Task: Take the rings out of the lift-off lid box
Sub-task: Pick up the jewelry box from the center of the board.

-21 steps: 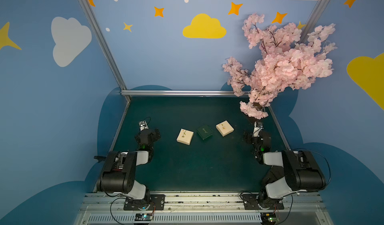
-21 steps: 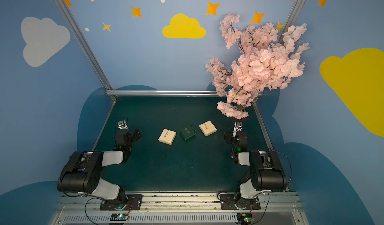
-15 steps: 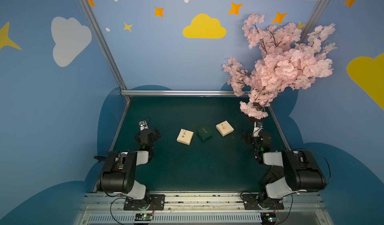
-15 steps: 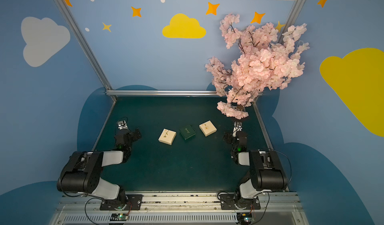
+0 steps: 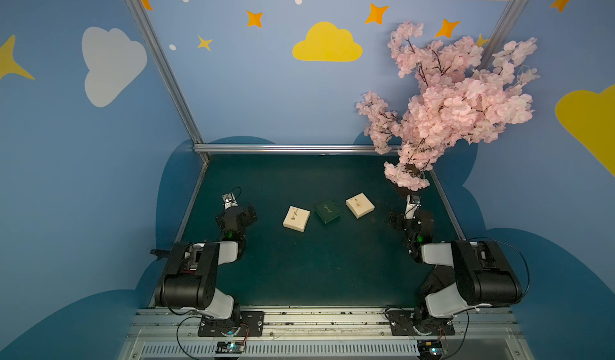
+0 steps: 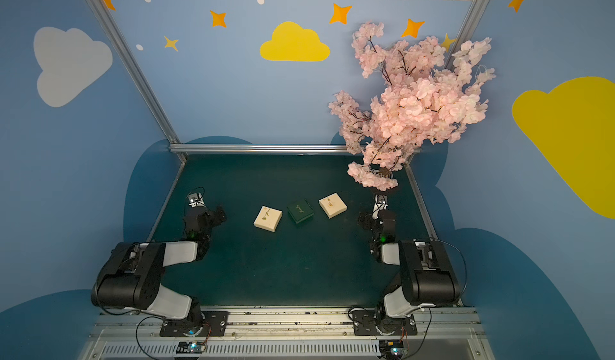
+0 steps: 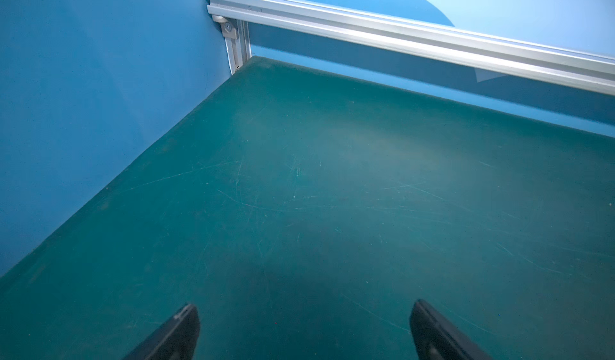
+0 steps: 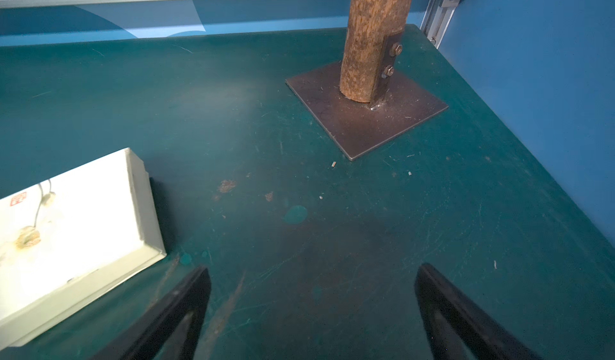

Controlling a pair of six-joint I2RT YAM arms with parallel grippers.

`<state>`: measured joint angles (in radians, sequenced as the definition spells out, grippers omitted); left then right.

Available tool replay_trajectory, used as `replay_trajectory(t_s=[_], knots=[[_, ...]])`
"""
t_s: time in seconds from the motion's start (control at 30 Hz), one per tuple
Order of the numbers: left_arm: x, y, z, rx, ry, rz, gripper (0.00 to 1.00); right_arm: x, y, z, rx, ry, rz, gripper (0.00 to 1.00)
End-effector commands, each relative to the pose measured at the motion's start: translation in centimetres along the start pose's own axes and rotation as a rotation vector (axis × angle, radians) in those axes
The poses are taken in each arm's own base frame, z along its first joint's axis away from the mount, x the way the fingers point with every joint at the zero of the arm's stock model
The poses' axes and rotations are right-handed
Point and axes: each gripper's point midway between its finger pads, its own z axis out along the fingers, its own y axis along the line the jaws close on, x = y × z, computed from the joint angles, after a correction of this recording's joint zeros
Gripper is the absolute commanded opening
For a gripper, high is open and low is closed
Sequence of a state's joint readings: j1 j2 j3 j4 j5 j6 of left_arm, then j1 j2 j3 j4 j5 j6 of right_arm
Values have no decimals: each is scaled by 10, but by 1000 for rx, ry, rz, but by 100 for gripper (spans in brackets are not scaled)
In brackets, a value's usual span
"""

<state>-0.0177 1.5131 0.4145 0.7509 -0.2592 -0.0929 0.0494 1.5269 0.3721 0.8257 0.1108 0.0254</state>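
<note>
No visible change since the earlier top views, no shift in left gripper [image 7: 304, 308], right gripper [image 8: 312, 271], dark green box [image 5: 327, 211], cream boxes [image 5: 296, 218] flanking it mid-worktop [image 5: 299, 275]

Nothing legible anywhere. The cream box [image 8: 83, 222] carries a small red seal mark [image 8: 18, 199] — its characters too blurred to read. The dark green box [image 5: 328, 211] bears a gilt scrawl [image 5: 327, 208] — too small to read.
</note>
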Motion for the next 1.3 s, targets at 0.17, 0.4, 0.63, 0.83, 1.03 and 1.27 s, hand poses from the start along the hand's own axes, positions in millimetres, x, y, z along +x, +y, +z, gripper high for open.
replay_trajectory(t_s=[0.17,0.4,0.63,0.83,1.03,1.27], knots=[[-3,-3,-3,5,-1,17,99,-13,3,1,-8,-27,0,97],[-3,-3,-3,3,0,16,99,-13,4,1,-11,-27,-1,97],[-3,-2,-3,2,-2,17,99,-13,3,0,-8,-29,-5,97],[-11,-4,-11,-1,-38,20,99,-26,1,-4,38,46,-17,97],[-32,-13,-34,-7,15,21,99,-44,10,-18,50,39,-55,97],[-43,-29,-66,-19,89,-18,99,-64,20,-48,10,69,122,97]])
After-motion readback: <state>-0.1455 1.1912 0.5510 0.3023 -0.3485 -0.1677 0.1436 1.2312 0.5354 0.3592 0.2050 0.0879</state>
